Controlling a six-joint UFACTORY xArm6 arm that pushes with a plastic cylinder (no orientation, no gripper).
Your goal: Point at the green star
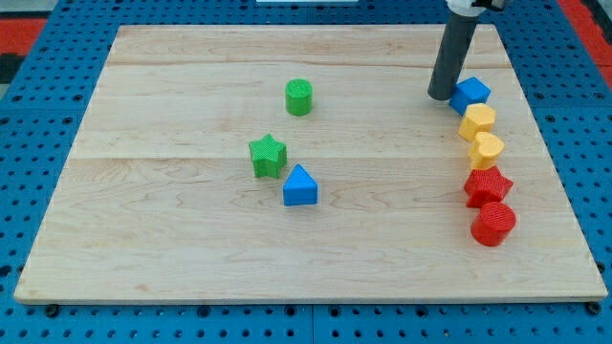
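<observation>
The green star (268, 155) lies near the middle of the wooden board (172, 239). My tip (441, 96) rests on the board at the view's upper right, far to the right of the star and just left of the blue cube (469, 94), close to it or touching. The dark rod rises from the tip to the view's top edge.
A green cylinder (298, 96) stands above the star and a blue triangle (299, 186) just below right of it. Down the right side run the blue cube, a yellow hexagon (477, 121), a yellow block (486, 150), a red star (488, 185) and a red cylinder (493, 224).
</observation>
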